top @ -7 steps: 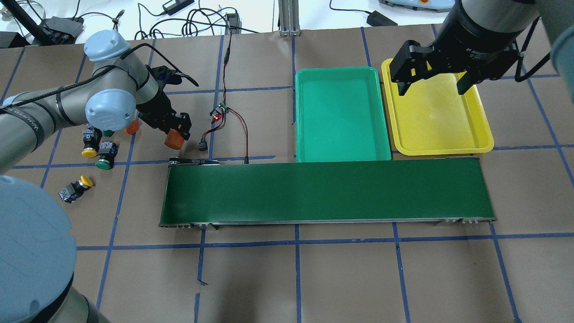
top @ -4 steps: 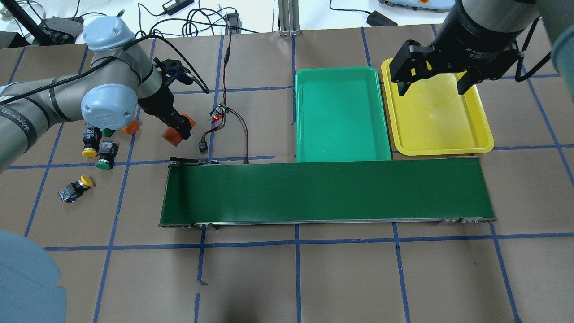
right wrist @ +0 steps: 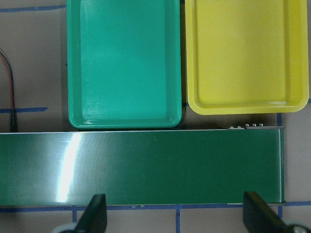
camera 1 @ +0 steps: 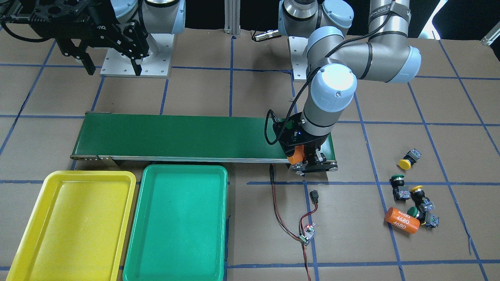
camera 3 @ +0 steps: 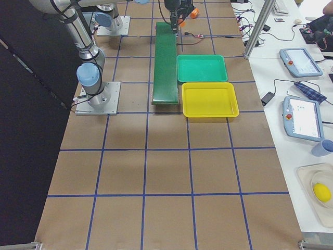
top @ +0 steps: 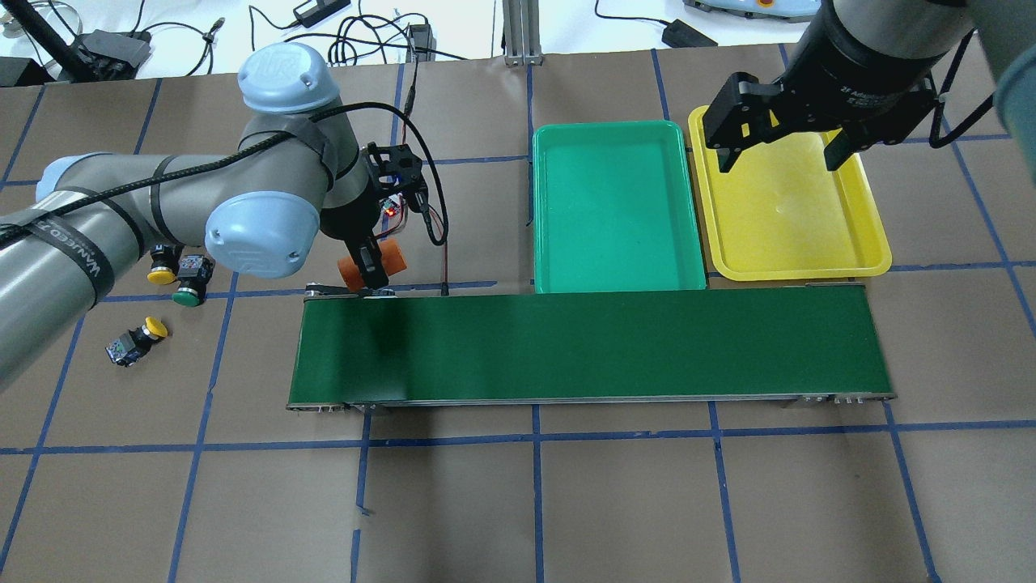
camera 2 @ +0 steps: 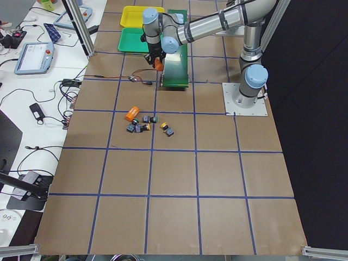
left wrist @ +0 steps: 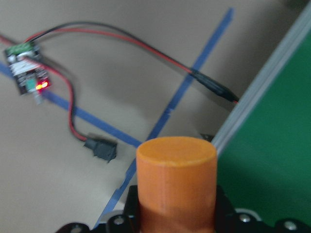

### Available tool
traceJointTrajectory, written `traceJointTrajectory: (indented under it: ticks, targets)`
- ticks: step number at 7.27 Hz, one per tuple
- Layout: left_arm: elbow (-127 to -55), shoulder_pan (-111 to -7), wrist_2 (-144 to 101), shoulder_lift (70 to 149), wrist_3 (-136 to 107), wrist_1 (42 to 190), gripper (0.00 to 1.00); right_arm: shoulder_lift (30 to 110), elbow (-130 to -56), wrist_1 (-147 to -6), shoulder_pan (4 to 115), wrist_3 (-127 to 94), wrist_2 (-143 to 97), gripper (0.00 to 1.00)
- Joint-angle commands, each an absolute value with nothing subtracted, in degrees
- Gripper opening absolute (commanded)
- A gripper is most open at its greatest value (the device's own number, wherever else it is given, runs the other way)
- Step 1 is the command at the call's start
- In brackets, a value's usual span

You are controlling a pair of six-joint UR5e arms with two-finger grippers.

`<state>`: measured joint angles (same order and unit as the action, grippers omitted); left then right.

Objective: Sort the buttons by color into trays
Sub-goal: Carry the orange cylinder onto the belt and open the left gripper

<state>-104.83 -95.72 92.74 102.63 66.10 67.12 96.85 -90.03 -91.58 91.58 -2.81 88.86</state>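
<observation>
Standing by the blue-taped brown table (top: 631, 502), I see 4 buttons (top: 190, 291) past the end of the belt (top: 591, 344), far from the green tray (top: 615, 129) and yellow tray (top: 801, 271). 1 yellow button (top: 137, 340) lies on its side, cap toward the belt. The left gripper (top: 368, 271) squeezes an orange tube (top: 388, 257), and the right gripper (top: 781, 158) hangs spread wide over the belt.

Base of orange cylinder (left wrist: 176, 179) cropped, yellow tray (camera 1: 70, 226) end cropped

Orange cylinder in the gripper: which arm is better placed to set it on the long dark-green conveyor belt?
Left. The left gripper is shut on the orange cylinder beside one end of the conveyor belt; the right gripper hangs open toward the other end.
</observation>
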Motion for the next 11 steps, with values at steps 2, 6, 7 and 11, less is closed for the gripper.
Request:
traceJointTrajectory:
  ticks: [2, 6, 7, 11]
  targets:
    - [-111.08, -95.45, 93.43, 100.46, 72.15, 63.30, 0.00, 96.86, -90.00, -91.49, 91.58, -2.81, 88.86, 1.00]
    - [-113.91, -95.27, 93.25, 98.79, 71.63, 61.96, 0.00, 96.86, -90.09, -91.49, 91.58, -2.81, 88.86, 1.00]
    - [-114.34, -95.27, 93.25, 98.70, 71.11, 61.96, 0.00, 96.86, -90.09, -91.49, 91.58, -2.81, 88.86, 1.00]
    - [-115.49, -95.27, 93.34, 98.00, 69.01, 57.57, 1.00, 96.85, -90.09, -91.49, 91.58, -2.72, 88.86, 1.00]
